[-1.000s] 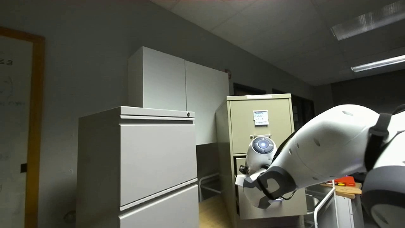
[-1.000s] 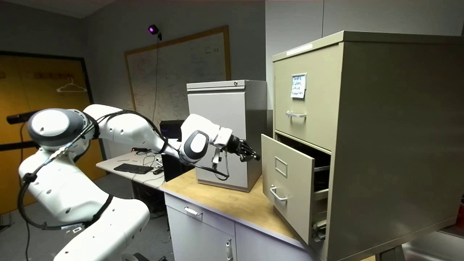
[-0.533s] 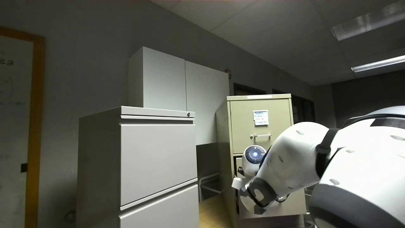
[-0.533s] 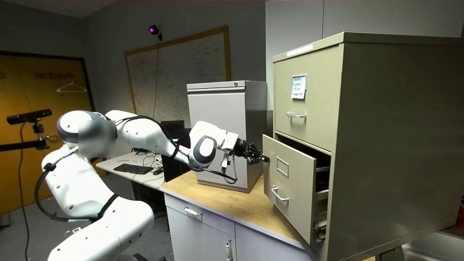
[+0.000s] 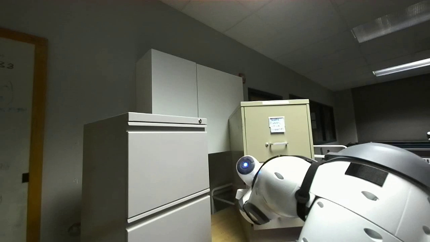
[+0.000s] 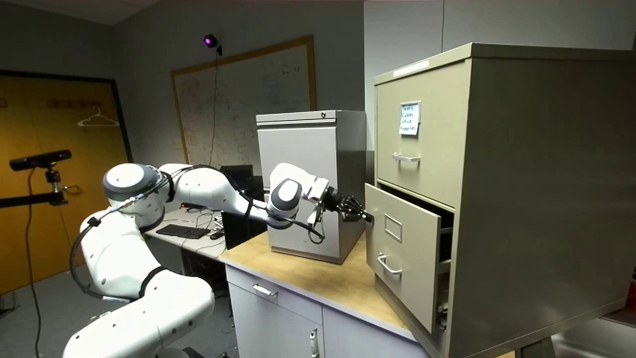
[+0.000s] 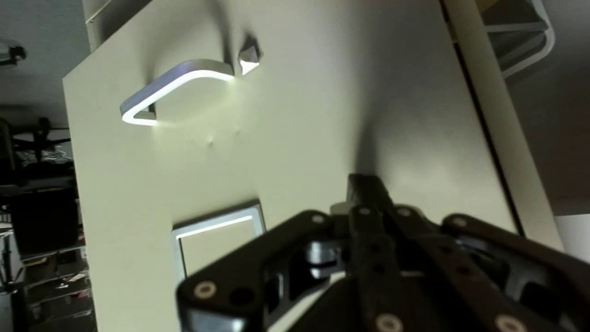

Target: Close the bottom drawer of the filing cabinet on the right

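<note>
The beige filing cabinet (image 6: pixel 536 174) stands on the right in both exterior views (image 5: pixel 257 124). Its upper drawer (image 6: pixel 417 144) is shut. Its bottom drawer (image 6: pixel 415 258) is partly pulled out, with a dark gap behind its front. The front carries a metal handle (image 6: pixel 390 266), also in the wrist view (image 7: pixel 177 87), and a label frame without a card (image 6: pixel 393 227). My gripper (image 6: pixel 369 218) is shut with nothing between its fingers. In the wrist view its tips (image 7: pixel 366 180) appear to touch the drawer front, beside the label frame. In an exterior view my arm (image 5: pixel 278 188) hides the gripper and most of the drawer.
A light-grey cabinet (image 6: pixel 298 174) stands on the wooden counter (image 6: pixel 303 271), close behind my gripper. A white cupboard (image 5: pixel 218 101) is behind both cabinets. A desk with a keyboard (image 6: pixel 183 231) is farther back. A camera on a stand (image 6: pixel 42 160) is at the left.
My arm has moved forward to the drawer, and my gripper has gone from apart to the drawer front. The bottom drawer has moved slightly inward, narrowing the gap.
</note>
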